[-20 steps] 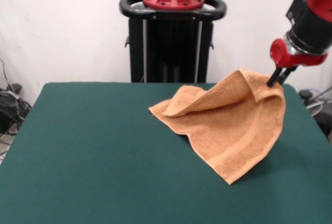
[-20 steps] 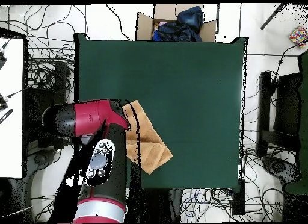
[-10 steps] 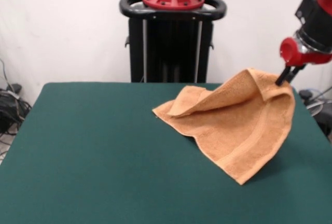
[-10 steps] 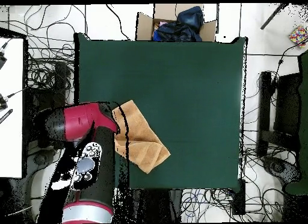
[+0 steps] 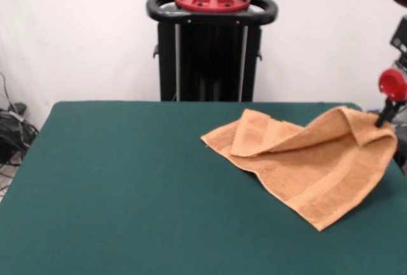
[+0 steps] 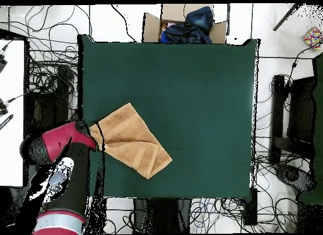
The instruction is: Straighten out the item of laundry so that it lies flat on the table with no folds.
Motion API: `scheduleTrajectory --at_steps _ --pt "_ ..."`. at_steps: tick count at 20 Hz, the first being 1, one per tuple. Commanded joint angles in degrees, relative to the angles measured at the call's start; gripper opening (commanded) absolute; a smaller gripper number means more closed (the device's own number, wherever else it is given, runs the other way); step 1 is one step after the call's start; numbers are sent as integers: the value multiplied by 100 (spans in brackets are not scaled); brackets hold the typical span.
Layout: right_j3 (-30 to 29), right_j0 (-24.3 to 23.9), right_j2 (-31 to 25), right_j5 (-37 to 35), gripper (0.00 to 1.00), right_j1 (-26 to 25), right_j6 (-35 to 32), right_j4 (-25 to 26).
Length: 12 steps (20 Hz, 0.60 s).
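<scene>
The orange-tan towel (image 5: 311, 163) lies on the dark green table (image 5: 127, 192) at the right of the front view, with its far corner folded over itself. One corner is lifted at the table's right edge. My gripper (image 5: 383, 119) is shut on that lifted corner. In the overhead view the towel (image 6: 129, 141) lies near the table's (image 6: 189, 93) lower left edge, and the red arm end (image 6: 60, 141) covers my gripper beside the towel's left corner.
The black robot pedestal (image 5: 212, 46) stands behind the table. An open cardboard box with dark cloth (image 6: 186, 24) sits past the table's top edge in the overhead view. Cables (image 6: 47, 74) lie on the floor around the table.
My gripper has moved right and down in the front view, pulling the towel's held corner toward the table's edge. The towel has slid along and lies lower and more spread out.
</scene>
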<state>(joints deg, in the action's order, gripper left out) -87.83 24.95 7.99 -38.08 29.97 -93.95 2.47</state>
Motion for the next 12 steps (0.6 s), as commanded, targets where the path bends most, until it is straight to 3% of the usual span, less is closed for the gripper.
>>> scheduleTrajectory --at_steps 1,12 --pt "-431 218 102 884 100 -356 -1783 -126" --pt "-1026 -157 -6 643 100 30 -1184 -63"
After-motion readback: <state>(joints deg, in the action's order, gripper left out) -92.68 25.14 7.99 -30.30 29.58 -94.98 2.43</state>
